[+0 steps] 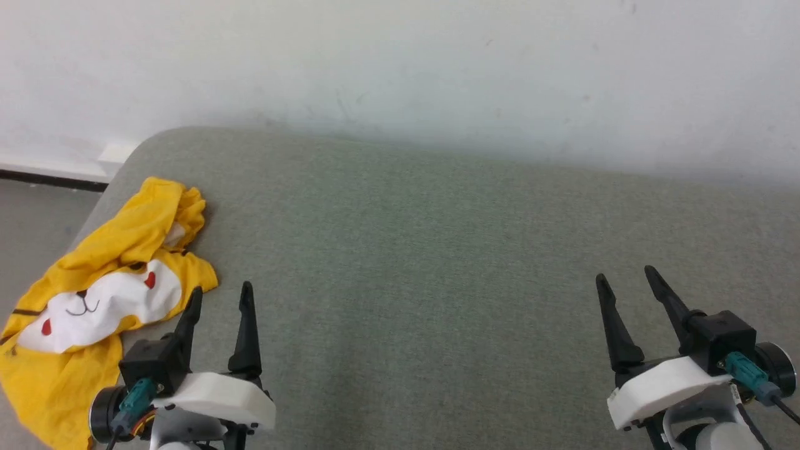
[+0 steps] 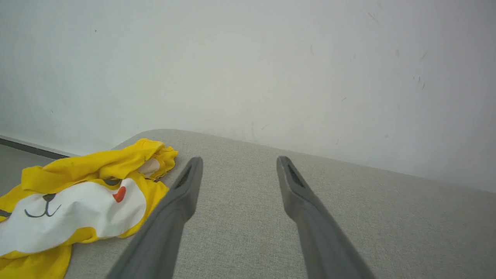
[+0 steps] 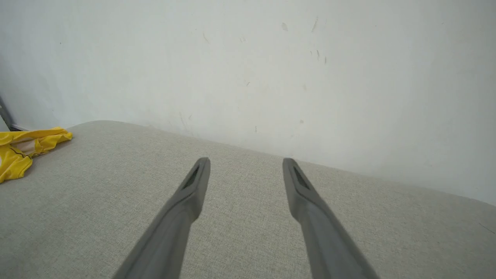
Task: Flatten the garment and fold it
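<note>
The garment (image 1: 103, 306), a bright yellow t-shirt, lies crumpled at the left edge of the grey-green fabric-covered tabletop (image 1: 406, 250), near its rounded far corner, with part of the cloth draped over the side. Its cartoon face print of white patches, red dots and thin black lines faces up, and a bunched fold sits at the far end. The left end effector (image 1: 222, 287) hovers just beside the shirt with its fingers spread apart and nothing between them. The right end effector (image 1: 624, 272), well apart from the cloth, is likewise spread wide and empty above bare fabric. A white wall (image 1: 400, 62) rises behind.
</note>
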Available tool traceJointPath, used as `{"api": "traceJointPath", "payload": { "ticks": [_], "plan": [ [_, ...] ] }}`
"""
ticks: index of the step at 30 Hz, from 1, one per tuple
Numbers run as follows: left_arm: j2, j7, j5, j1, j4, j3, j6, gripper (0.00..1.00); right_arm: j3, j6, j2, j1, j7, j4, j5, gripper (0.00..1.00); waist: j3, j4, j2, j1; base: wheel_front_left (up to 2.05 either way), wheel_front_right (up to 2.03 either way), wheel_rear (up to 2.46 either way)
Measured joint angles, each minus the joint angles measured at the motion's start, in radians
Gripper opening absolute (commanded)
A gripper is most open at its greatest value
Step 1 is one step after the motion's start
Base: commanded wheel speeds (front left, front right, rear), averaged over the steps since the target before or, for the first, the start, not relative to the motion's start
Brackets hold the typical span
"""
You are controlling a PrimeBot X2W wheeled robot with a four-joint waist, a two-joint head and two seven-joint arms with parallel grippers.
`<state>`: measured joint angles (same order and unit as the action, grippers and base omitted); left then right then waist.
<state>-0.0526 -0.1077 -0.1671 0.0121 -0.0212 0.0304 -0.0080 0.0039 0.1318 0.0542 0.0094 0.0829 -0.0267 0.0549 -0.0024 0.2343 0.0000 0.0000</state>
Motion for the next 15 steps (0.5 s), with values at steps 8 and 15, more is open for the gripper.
{"api": "traceJointPath", "payload": {
  "ticks": [8, 15],
  "plan": [
    [0.0, -0.018, -0.007, 0.0, -0.002, 0.014, 0.0, 1.0, 0.002, 0.0, 0.0, 0.0, 0.009, 0.001, 0.001, 1.0, 0.004, 0.071, 0.0, 0.0, 0.0, 0.0, 0.0],
    [0.0, -0.034, -0.019, 0.0, -0.005, 0.036, 0.0, 1.0, 0.007, 0.0, 0.0, 0.0, 0.016, 0.011, -0.001, 1.0, 0.01, 0.131, 0.0, 0.0, 0.0, 0.0, 0.0]
  ]
}}
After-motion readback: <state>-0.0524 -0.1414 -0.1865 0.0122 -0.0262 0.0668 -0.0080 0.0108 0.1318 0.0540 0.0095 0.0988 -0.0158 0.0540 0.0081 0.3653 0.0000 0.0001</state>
